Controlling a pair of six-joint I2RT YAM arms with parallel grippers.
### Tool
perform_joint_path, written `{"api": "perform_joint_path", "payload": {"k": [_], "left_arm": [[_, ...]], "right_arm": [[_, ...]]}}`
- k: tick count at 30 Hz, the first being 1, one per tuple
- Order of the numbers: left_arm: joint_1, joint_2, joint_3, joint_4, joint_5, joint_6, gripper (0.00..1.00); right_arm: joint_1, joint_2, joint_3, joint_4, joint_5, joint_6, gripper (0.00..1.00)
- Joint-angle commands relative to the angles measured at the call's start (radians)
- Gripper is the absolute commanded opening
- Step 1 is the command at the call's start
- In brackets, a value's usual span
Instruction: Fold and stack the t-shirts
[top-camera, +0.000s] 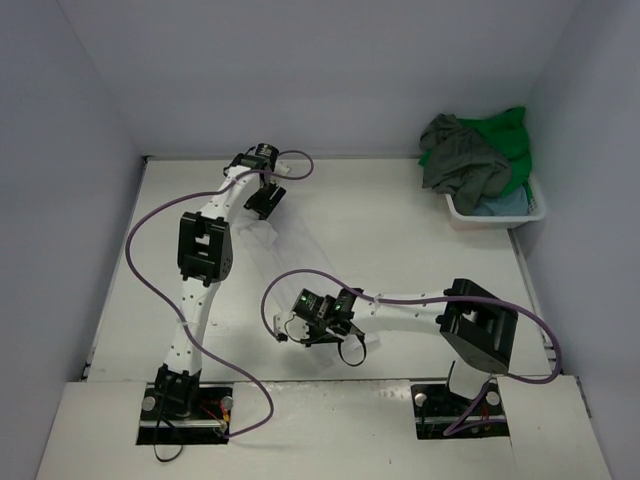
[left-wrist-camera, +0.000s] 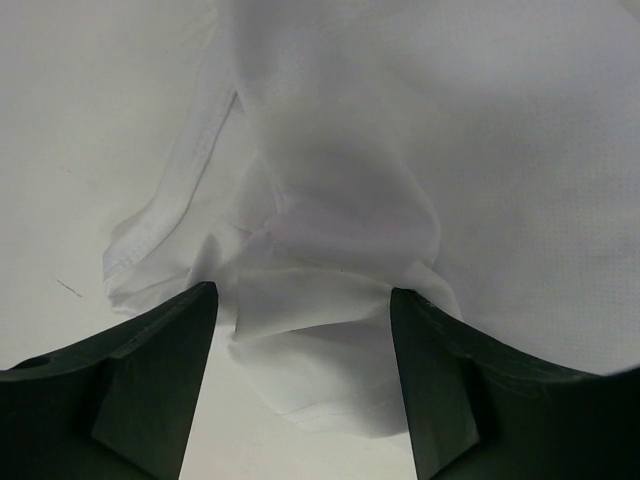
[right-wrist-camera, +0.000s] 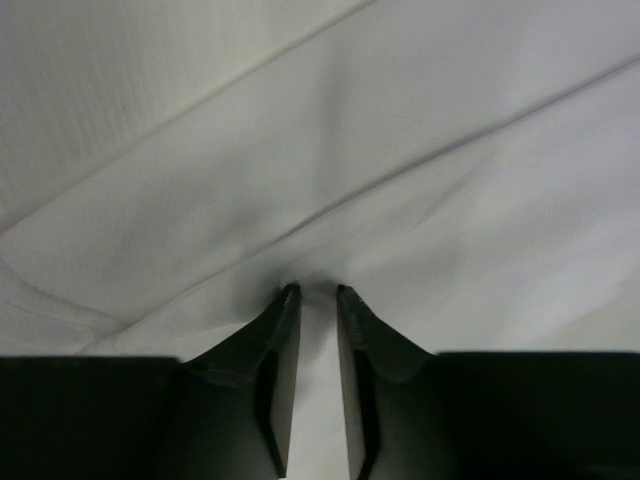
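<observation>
The white t-shirt (top-camera: 300, 255) lies spread on the white table between the two arms and is faint in the top view. My left gripper (top-camera: 264, 206) is at its far end. Its jaws are open, one on each side of a bunched, hemmed fold of the white cloth (left-wrist-camera: 310, 330). My right gripper (top-camera: 292, 332) is at the shirt's near end, just opening, its fingertips slightly apart over the white cloth (right-wrist-camera: 330, 200). The dark grey-olive shirt (top-camera: 460, 160), bright green shirt (top-camera: 510, 135) and light blue shirt (top-camera: 505, 203) lie heaped in the basket.
The white plastic basket (top-camera: 490, 215) stands at the table's far right corner against the wall. Grey walls close in the table on three sides. Purple cables loop from both arms over the table's near half.
</observation>
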Motion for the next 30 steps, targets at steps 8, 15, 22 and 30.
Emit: {"api": "perform_joint_path", "payload": {"k": [8, 15, 22, 30], "left_arm": [[0.014, -0.122, -0.001, 0.023, 0.032, -0.052, 0.83], [0.017, -0.255, 0.007, -0.041, 0.003, -0.037, 0.83], [0.018, -0.493, -0.18, -0.038, -0.005, -0.035, 0.83], [0.02, -0.827, -0.45, -0.017, -0.005, -0.006, 0.83]], "right_arm": [[-0.002, -0.063, 0.068, -0.022, -0.005, 0.05, 0.3], [-0.08, -0.158, 0.063, 0.009, 0.026, -0.018, 0.29], [-0.193, -0.21, 0.029, 0.074, -0.046, -0.102, 0.32], [-0.166, -0.296, -0.078, 0.04, -0.085, -0.189, 0.38]]}}
